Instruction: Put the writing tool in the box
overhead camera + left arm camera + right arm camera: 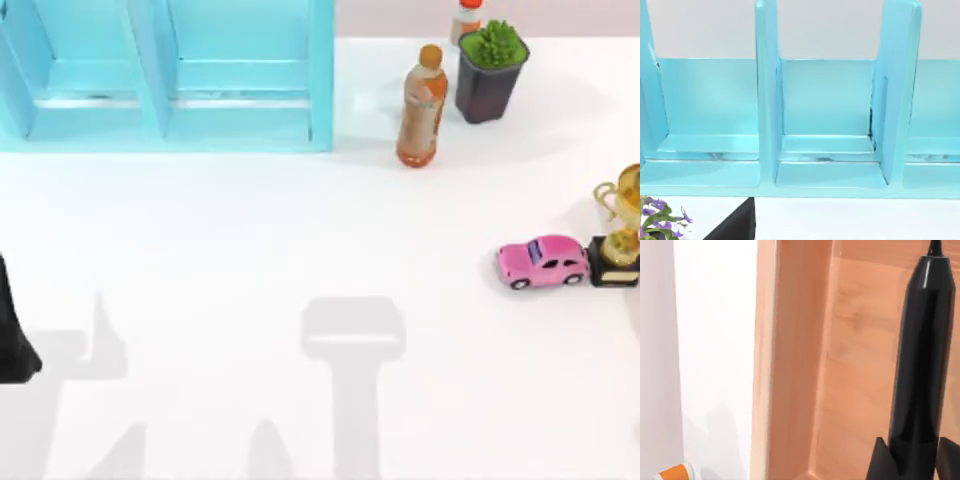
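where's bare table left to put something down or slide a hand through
The widest bare stretch is the table middle, bordered by the blue shelf, the pink car and the left arm. A narrower lane runs between the orange bottle and car. The far right corner is crowded: bottle, potted plant, trophy.

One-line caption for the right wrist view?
Right gripper holds the black pen over the wooden box's interior.

top looks down; left wrist faces shelf (830, 125).
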Controlling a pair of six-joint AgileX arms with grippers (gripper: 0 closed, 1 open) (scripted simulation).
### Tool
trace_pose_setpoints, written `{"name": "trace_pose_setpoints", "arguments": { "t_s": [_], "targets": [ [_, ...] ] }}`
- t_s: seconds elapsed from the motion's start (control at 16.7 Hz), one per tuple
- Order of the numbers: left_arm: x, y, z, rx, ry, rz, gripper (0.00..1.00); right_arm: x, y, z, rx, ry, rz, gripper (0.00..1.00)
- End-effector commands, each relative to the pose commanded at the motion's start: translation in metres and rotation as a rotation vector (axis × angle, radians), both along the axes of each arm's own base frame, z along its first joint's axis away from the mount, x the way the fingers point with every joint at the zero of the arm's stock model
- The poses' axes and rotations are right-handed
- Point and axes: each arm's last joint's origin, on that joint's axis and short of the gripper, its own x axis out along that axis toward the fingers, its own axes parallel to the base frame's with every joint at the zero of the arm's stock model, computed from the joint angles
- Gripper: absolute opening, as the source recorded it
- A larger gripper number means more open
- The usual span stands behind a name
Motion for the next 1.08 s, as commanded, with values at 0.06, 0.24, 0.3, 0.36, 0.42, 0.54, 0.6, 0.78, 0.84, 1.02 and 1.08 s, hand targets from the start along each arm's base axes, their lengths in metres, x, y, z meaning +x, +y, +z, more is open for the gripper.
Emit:
{"name": "trace_pose_setpoints", "arguments": {
  "t_s": [0.06, 0.24, 0.3, 0.36, 0.42, 0.54, 0.6, 0.78, 0.84, 1.02, 1.08],
  "targets": [
    [0.000, 0.000, 0.000, 0.000, 0.000, 0.000, 1.00, -0.009, -0.006, -0.008, 0.020, 0.028, -0.025, 0.00],
    [0.000, 0.000, 0.000, 0.000, 0.000, 0.000, 1.00, -0.025, -0.015, -0.021, 0.055, 0.076, -0.064, 0.00],
    [0.000, 0.000, 0.000, 0.000, 0.000, 0.000, 1.00, -0.026, -0.015, -0.022, 0.057, 0.077, -0.065, 0.00],
    [0.000, 0.000, 0.000, 0.000, 0.000, 0.000, 1.00, -0.026, -0.015, -0.022, 0.057, 0.077, -0.065, 0.00],
    [0.000, 0.000, 0.000, 0.000, 0.000, 0.000, 1.00, -0.026, -0.015, -0.022, 0.057, 0.077, -0.065, 0.00],
    [0.000, 0.000, 0.000, 0.000, 0.000, 0.000, 1.00, -0.025, -0.014, -0.021, 0.051, 0.075, -0.063, 0.00],
    [0.000, 0.000, 0.000, 0.000, 0.000, 0.000, 1.00, -0.025, -0.014, -0.021, 0.051, 0.074, -0.062, 0.00],
    [0.000, 0.000, 0.000, 0.000, 0.000, 0.000, 1.00, -0.009, -0.005, -0.019, 0.047, 0.066, -0.036, 0.00],
    [0.000, 0.000, 0.000, 0.000, 0.000, 0.000, 1.00, -0.002, 0.000, -0.018, 0.045, 0.061, -0.022, 0.00],
    [0.000, 0.000, 0.000, 0.000, 0.000, 0.000, 1.00, 0.018, 0.015, -0.022, 0.038, 0.044, 0.008, 0.00],
    [0.000, 0.000, 0.000, 0.000, 0.000, 0.000, 1.00, 0.023, 0.020, -0.025, 0.037, 0.039, 0.014, 0.00]
  ]
}}
